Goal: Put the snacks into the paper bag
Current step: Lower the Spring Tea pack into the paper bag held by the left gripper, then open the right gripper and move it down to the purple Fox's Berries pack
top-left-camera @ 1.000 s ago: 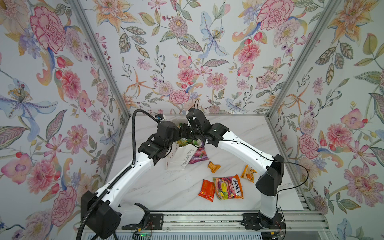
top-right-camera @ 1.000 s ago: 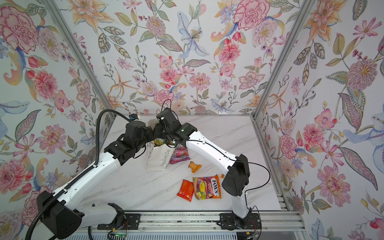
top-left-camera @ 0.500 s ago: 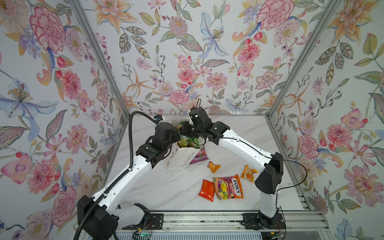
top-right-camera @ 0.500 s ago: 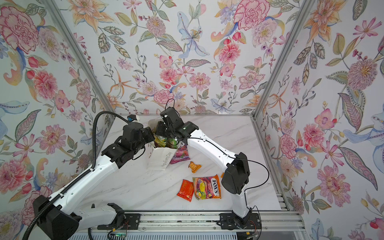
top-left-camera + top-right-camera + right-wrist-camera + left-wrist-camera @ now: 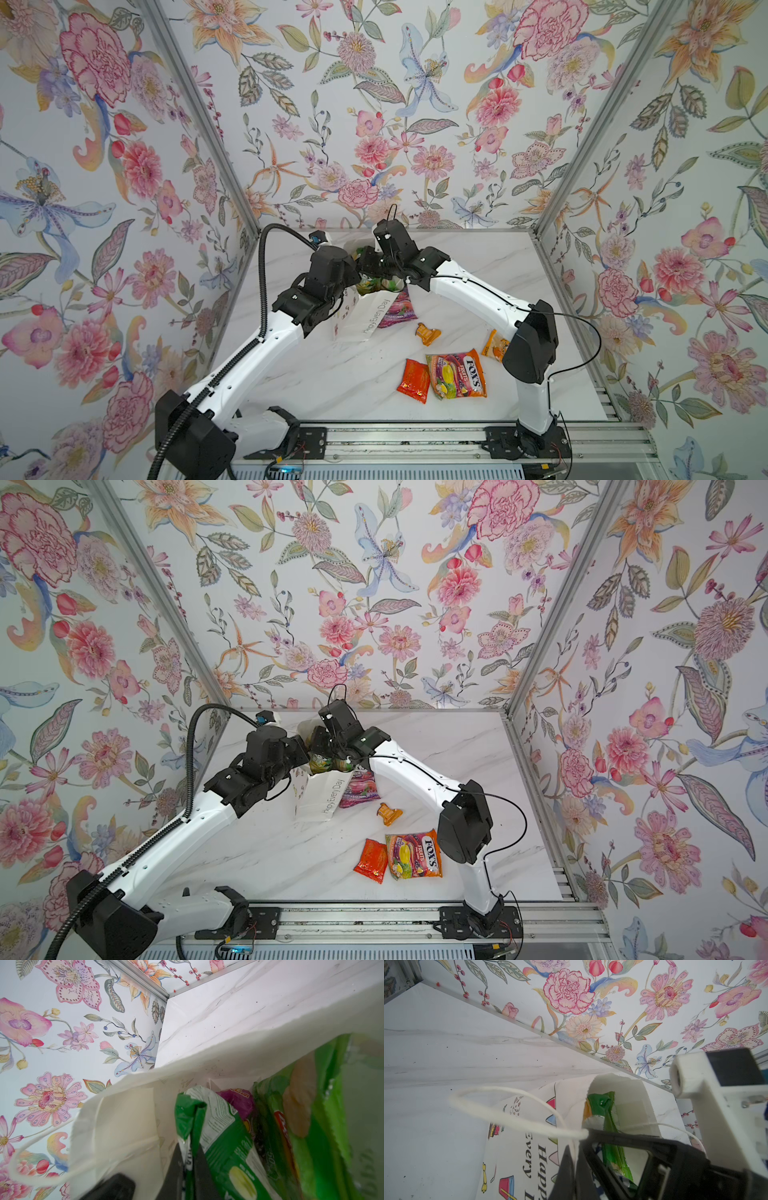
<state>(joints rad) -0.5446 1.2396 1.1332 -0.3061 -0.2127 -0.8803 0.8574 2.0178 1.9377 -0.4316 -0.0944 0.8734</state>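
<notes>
The white paper bag (image 5: 365, 316) (image 5: 324, 796) stands upright at the back middle of the table. My left gripper (image 5: 576, 1147) is shut on its rim next to a string handle (image 5: 508, 1109). Inside the bag's mouth, my right gripper (image 5: 188, 1147) is shut on the edge of a green candy packet (image 5: 218, 1126) (image 5: 604, 1105). A large green chips bag (image 5: 311, 1115) and a purple packet (image 5: 239, 1101) sit in the bag too. On the table lie a purple grape pack (image 5: 397, 309), an orange FOX'S bag (image 5: 457, 374) and three orange-red sachets (image 5: 413, 380) (image 5: 427, 333) (image 5: 494, 345).
Flowered walls close in the marble table (image 5: 332, 374) on the left, back and right. A metal rail (image 5: 415, 436) with both arm bases runs along the front. The right arm's elbow (image 5: 532, 349) hangs over the sachet at the right.
Almost nothing differs. The right gripper has shifted only slightly over the bag's mouth with the green packet. The left gripper keeps its hold on the rim.
</notes>
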